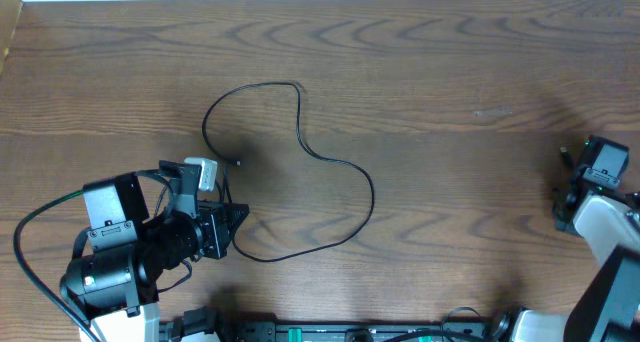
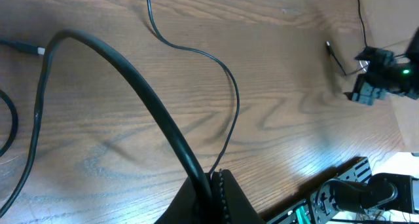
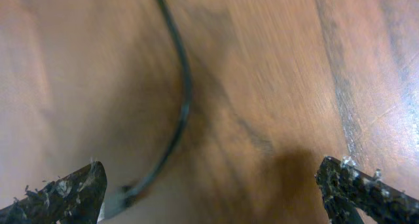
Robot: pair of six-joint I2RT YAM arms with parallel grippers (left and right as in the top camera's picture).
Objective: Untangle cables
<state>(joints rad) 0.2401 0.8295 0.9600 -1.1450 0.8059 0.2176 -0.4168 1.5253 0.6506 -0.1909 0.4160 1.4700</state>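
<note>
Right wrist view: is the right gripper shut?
No, the right gripper is open: its fingertips stand far apart at the frame's bottom corners, closed on nothing.

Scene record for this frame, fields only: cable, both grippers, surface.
cable: one thin black cord, loose open curves, no crossings visible from overhead
left gripper: fingers shut on the cable at its near end
right gripper: fingers wide open, holding nothing, at the right edge
table: dark wood
dark cord: under the right gripper, blurred, identity unclear
</note>
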